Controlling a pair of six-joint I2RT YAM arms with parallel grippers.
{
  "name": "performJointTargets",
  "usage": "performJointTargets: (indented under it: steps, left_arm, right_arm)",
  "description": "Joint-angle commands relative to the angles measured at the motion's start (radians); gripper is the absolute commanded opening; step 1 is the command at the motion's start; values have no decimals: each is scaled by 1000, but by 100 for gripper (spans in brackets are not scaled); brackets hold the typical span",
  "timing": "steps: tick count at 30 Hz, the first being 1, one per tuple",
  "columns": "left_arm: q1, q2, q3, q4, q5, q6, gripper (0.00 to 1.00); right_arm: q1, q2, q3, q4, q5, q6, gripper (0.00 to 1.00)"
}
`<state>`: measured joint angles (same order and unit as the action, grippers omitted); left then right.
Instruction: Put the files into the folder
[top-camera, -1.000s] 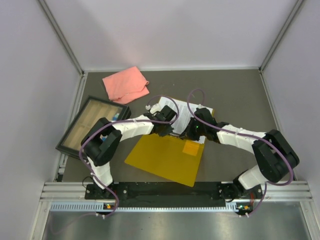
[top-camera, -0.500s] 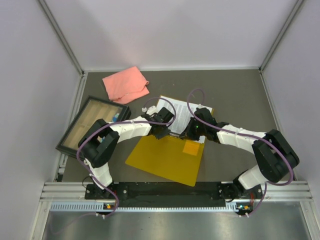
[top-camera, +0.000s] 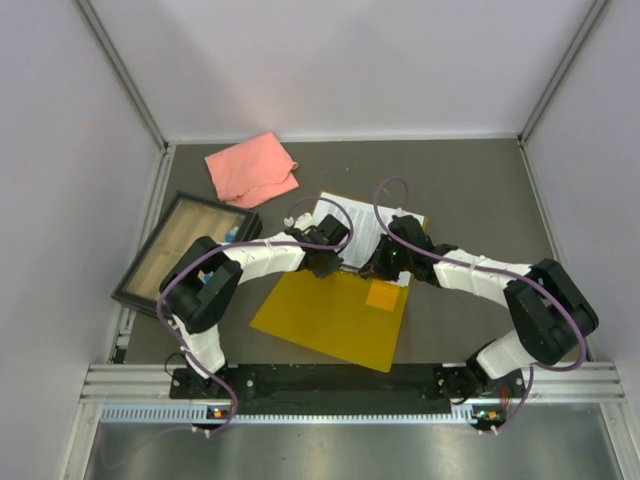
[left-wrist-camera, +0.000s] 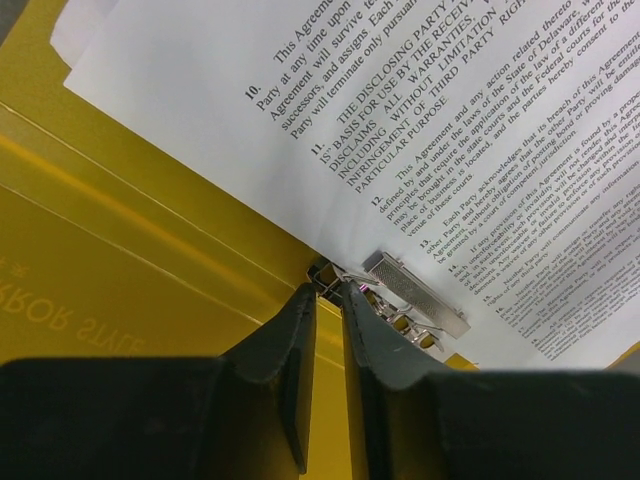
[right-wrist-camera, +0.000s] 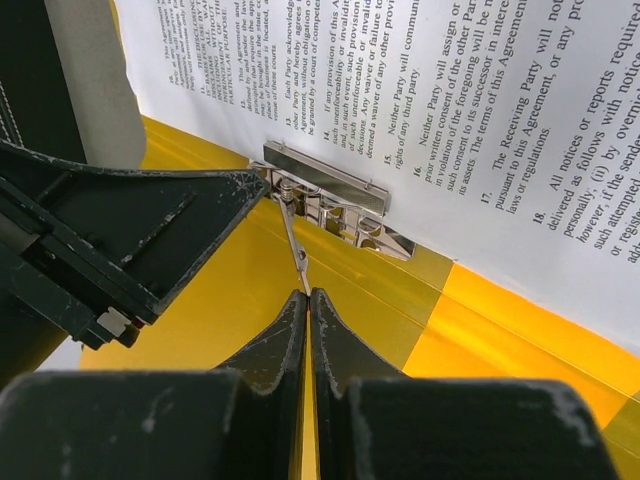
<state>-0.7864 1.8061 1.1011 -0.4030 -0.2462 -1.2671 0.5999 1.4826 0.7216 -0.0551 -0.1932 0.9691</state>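
Note:
The yellow folder (top-camera: 330, 315) lies open in the middle of the table. The files (top-camera: 368, 222), white printed sheets, lie on its far half under the metal clip (right-wrist-camera: 330, 195). My right gripper (right-wrist-camera: 308, 293) is shut on the clip's thin wire lever (right-wrist-camera: 294, 245), which stands up from the clip. My left gripper (left-wrist-camera: 325, 288) has its jaws almost together, nothing visible between them, tips at the clip's (left-wrist-camera: 415, 295) end by the files (left-wrist-camera: 400, 120). In the top view both grippers, the left (top-camera: 327, 265) and the right (top-camera: 372, 268), meet at the folder's spine.
A pink cloth (top-camera: 252, 168) lies at the back left. A black-framed tray (top-camera: 180, 250) sits at the left edge beside the left arm. Pale walls close in the table on three sides. The left gripper's body (right-wrist-camera: 120, 230) shows close to the right gripper.
The left gripper has shifted slightly by the clip at the folder's spine. The right gripper and the papers have stayed in place.

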Motion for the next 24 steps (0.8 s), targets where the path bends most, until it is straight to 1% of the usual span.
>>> performJointTargets:
  steps: [1, 2, 3, 4, 6, 14, 19, 24]
  left_arm:
    - [1, 62, 3, -39, -24, -22, 17]
    - [-1, 65, 6, -43, -30, -3, 14]
    - [1, 71, 14, -57, -34, 9, 9]
    - [1, 82, 20, -68, -47, 17, 0]
    - [1, 93, 29, -72, -44, 54, 0]
    - [1, 105, 39, -71, 11, 120, 0]
    - [1, 104, 71, -103, 21, 179, 0]
    - [-1, 111, 75, -96, 44, 216, 0]
  right_arm:
    - [-2, 42, -4, -28, 55, -53, 0]
    - [-3, 48, -4, -28, 54, -61, 0]
    - [0, 63, -4, -23, 54, -76, 0]
    - [0, 70, -5, -19, 52, -85, 0]
    - [0, 91, -11, -8, 57, -104, 0]
    - [0, 125, -1, 9, 95, -177, 0]
    - [0, 153, 30, -23, 130, -224, 0]
    - [0, 182, 32, -22, 167, -244, 0]
